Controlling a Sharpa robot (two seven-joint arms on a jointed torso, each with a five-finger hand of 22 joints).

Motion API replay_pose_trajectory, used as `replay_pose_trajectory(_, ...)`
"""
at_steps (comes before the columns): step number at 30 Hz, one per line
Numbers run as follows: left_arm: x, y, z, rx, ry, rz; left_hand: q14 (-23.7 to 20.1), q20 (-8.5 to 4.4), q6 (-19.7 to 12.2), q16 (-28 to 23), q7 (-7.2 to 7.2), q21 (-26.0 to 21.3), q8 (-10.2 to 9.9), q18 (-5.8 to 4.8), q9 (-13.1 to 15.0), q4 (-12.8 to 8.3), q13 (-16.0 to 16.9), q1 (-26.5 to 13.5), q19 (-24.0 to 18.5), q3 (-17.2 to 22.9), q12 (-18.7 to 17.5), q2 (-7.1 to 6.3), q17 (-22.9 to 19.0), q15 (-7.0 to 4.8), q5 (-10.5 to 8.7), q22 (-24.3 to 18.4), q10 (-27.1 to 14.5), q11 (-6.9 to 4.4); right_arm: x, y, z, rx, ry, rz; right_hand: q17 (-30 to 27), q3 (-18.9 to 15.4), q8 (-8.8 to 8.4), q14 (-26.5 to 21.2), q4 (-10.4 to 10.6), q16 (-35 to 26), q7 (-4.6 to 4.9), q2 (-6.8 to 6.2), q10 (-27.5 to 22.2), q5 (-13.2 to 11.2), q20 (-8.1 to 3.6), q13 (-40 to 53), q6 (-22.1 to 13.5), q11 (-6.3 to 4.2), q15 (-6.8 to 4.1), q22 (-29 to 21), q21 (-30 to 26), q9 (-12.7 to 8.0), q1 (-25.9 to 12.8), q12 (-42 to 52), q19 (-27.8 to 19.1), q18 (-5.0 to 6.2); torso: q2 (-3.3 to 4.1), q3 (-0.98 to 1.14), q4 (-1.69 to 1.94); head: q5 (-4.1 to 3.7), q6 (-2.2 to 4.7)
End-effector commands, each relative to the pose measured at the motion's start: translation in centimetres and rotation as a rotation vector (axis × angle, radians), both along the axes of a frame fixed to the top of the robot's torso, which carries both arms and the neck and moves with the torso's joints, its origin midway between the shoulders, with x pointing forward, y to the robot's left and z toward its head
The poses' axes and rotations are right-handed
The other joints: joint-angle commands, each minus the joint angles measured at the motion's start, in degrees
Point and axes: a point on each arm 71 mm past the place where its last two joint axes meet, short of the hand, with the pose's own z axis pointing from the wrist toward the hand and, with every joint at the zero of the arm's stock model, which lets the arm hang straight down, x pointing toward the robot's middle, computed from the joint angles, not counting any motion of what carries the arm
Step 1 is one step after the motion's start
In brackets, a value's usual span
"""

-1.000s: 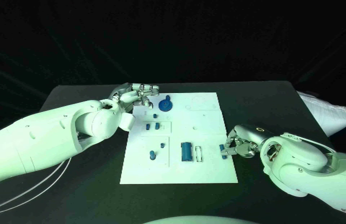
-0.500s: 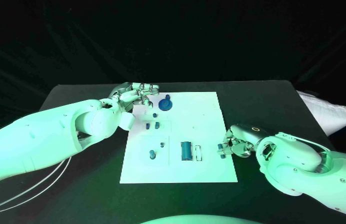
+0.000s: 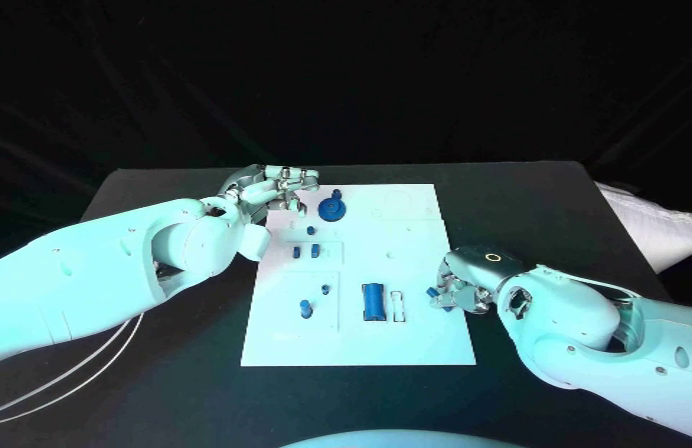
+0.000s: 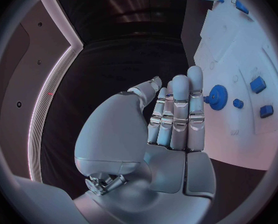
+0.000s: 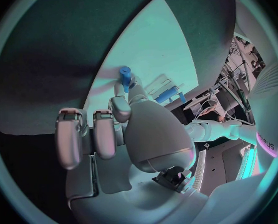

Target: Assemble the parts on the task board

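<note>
The task board [image 3: 389,258], a flat white plate, lies in the middle of the black table [image 3: 548,208]. By the look of it the assembly is part done: a round blue gear-like part [image 3: 332,209] sits near the board's far left corner, small blue pegs [image 3: 303,252] lie just nearer than the gear, and a longer blue cylinder [image 3: 374,301] lies in the board's near half beside a pale slot. Several recesses at the far right corner look unfilled, so more fitting seems to remain.

The right hand [image 3: 459,290] is at the board's right edge, level with the cylinder, and pinches a small blue peg-shaped part [image 5: 124,73] at its fingers' tips, just above the white surface. The left hand [image 3: 274,186] hovers over the board's far left corner, beside the gear; its fingers [image 4: 176,109] are straight, held together and hold nothing.

The parts look like smooth, hard plastic and the board matte and rigid.
</note>
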Motion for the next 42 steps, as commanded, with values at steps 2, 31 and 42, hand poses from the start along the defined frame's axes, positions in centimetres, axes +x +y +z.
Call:
replay_pose_trajectory(2, 0.0, -0.2, 0.1, -0.007, -0.005, -0.019, -0.5, -0.06, -0.4, 0.1, -0.02, -0.3, 0.3, 0.7, 0.0, -0.3, 0.1, 0.6, 0.3, -0.1, 0.3, 0.13, -0.1, -0.01, 0.11, -0.1, -0.3, -0.05, -0.7, -0.3, -2.0, -0.144, 0.08, 0.031, 6.1, 1.1, -0.29, 4.1, -0.9, 0.1, -0.32, 0.51, -0.2, 0.1, -0.49, -0.1, 0.0, -0.26, -0.48, 5.6, 0.0, -0.2, 2.0, -0.3, 1.3, -0.71, -0.01, -0.01, -0.08, -0.02, -0.06)
replay_pose_trajectory(31, -0.1, -0.5, 0.1, -0.009, -0.015, -0.03, -0.6, -0.14, -0.4, 0.1, -0.04, -0.3, 0.4, 0.71, 0.0, -0.8, 0.1, 1.4, 0.4, 0.3, 0.6, 0.37, -0.3, -0.08, 0.18, -0.1, -0.4, -0.08, -1.0, -0.2, -0.5, 0.393, 0.253, -0.225, 6.2, 12.2, -2.84, 4.1, 1.2, -0.1, 0.08, 0.42, -1.3, 6.0, -0.48, -2.0, -0.6, 0.06, -0.25, 4.7, -0.7, -0.8, -3.4, -3.7, 0.8, -0.46, 0.03, -0.12, 0.04, -0.32, 0.17)
replay_pose_trajectory(42, -0.2, -0.7, 0.2, -0.012, -0.017, -0.035, -0.6, -0.19, -0.5, 0.1, -0.01, -0.4, 0.4, 0.71, 0.0, -1.1, 0.1, 1.8, 0.4, 0.6, 0.7, 0.57, -0.4, -0.1, 0.2, -0.1, -0.5, -0.08, -1.0, 0.5, -0.5, 0.433, 0.335, -0.24, 6.5, 16.0, -2.69, 4.2, 2.1, 0.1, -0.17, -2.45, -0.7, 6.4, -0.54, -1.2, 0.3, -0.11, -0.38, 5.0, -0.5, -0.5, -6.0, -2.8, 1.0, -0.53, 0.01, -0.1, -0.09, -0.15, 0.12)
